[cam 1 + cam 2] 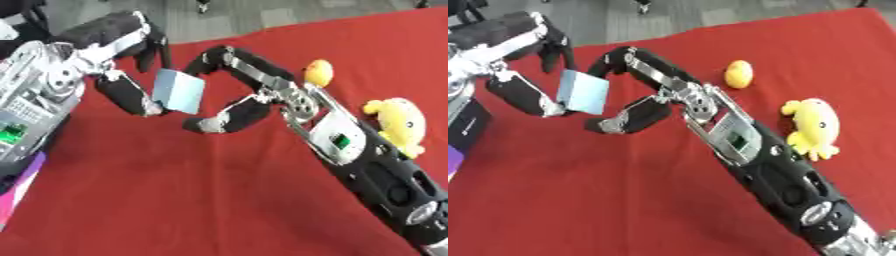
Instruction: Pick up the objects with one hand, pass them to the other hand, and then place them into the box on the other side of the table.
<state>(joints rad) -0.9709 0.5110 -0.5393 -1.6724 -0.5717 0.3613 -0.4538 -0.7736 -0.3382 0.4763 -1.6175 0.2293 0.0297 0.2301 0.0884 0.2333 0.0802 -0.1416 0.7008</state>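
Even bright overhead light, no glare, soft shadows on red cloth. Both views blurry w/ compression smear, edges soft.

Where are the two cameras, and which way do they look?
Left eye view: in the robot's head, looking down at the red table; the left hand holds a blue cube, the right hand reaches in beside it.
Right eye view: the head's other eye, same downward look, showing the same arms.
Both share the cube, a yellow ball and a yellow plush toy.
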